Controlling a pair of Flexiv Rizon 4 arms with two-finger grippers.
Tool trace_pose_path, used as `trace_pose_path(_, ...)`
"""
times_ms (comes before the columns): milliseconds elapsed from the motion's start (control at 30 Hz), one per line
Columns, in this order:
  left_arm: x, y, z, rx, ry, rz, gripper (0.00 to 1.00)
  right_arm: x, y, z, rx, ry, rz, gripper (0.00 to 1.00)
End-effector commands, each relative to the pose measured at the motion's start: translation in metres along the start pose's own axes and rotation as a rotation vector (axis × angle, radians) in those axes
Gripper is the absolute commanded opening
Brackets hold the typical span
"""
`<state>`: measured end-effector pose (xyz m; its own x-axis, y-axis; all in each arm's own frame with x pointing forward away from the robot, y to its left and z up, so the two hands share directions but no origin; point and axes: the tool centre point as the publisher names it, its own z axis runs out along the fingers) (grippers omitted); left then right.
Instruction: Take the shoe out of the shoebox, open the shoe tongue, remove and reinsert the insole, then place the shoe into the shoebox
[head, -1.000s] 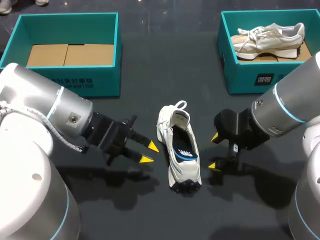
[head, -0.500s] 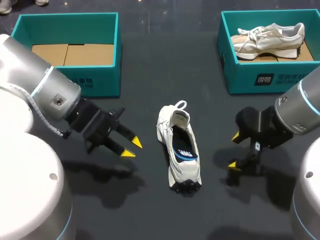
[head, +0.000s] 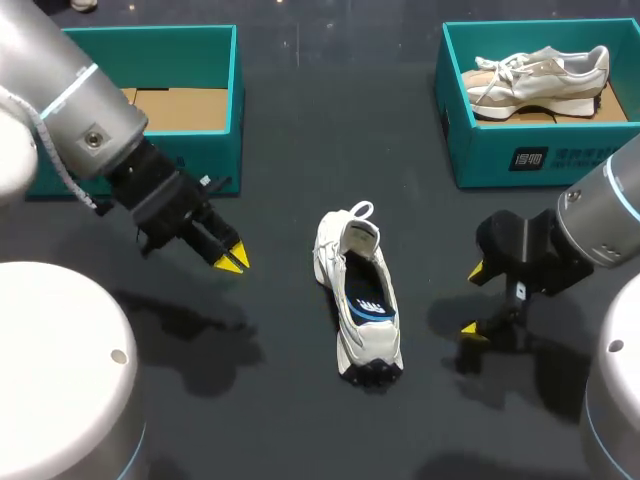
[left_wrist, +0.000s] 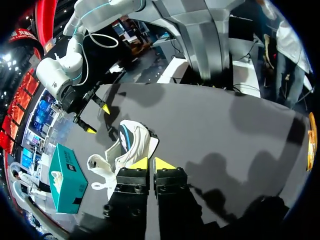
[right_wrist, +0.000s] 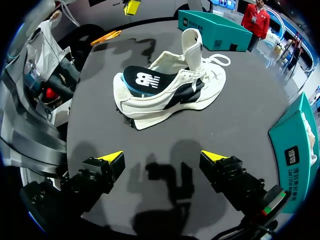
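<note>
So, the shoe (head: 360, 300) sits mid-table (head: 300, 130), outside both boxes, tongue (head: 362, 235) flipped up and insole (head: 365, 295) lying inside. Its long axis runs away from the robot, tongue end on the far side, so each arm faces a long flank. The right gripper (head: 472, 300) is near the right flank, about level w/ the shoe's middle, fingers spread wide, holding nothing. The left gripper (head: 232, 258) is off the left flank, a bit further out, tips pinched together, empty. Imo the right arm's nearer, tho the shoeless left box (head: 140, 30) is far-left.
</note>
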<state>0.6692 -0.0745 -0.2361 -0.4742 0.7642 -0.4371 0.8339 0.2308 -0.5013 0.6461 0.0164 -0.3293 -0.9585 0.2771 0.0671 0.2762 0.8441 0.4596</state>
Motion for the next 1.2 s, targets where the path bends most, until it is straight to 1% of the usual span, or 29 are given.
trace_pose_path(33, -0.013, 0.007, -0.014, 0.019, 0.204, 0.005, 0.0, 0.002, -0.001, -0.002, 0.0, -0.001, 0.0, 1.0)
trace_pose_path(467, -0.013, 0.007, -0.014, 0.019, 0.204, 0.005, 0.0, 0.002, -0.001, -0.002, 0.0, -0.001, 0.0, 1.0)
trace_pose_path(500, -0.014, 0.008, -0.014, 0.013, 0.213, 0.029, 0.0, 0.002, -0.001, -0.002, 0.0, -0.001, 0.0, 1.0)
trace_pose_path(533, -0.015, 0.01, -0.015, 0.035, 0.215, 0.048, 0.0, 0.002, -0.001, -0.002, 0.0, -0.001, 0.0, 1.0)
trace_pose_path(600, -0.017, 0.014, -0.014, 0.007, 0.244, 0.069, 0.0, 0.002, -0.001, -0.002, 0.0, -0.001, 0.0, 1.0)
trace_pose_path(667, -0.019, 0.016, -0.012, 0.022, 0.265, 0.103, 0.0, 0.002, -0.001, -0.002, 0.0, -0.001, 0.0, 1.0)
trace_pose_path(733, -0.024, 0.017, -0.01, -0.001, 0.273, 0.113, 0.0, 0.002, -0.001, -0.002, 0.0, -0.001, 0.0, 1.0)
trace_pose_path(800, -0.031, 0.015, -0.01, 0.003, 0.289, 0.132, 0.0, 0.002, -0.001, -0.002, 0.0, -0.001, 0.0, 1.0)
trace_pose_path(833, -0.036, 0.014, -0.009, -0.007, 0.301, 0.146, 0.0, 0.002, -0.001, -0.002, 0.0, -0.001, 0.0, 1.0)
trace_pose_path(900, -0.048, 0.011, -0.007, 0.008, 0.345, 0.182, 0.0, 0.002, -0.001, -0.002, 0.0, -0.001, 0.0, 1.0)
trace_pose_path(1200, -0.048, 0.011, -0.007, 0.008, 0.345, 0.182, 0.0, 0.002, -0.001, -0.002, 0.0, -0.001, 0.0, 1.0)
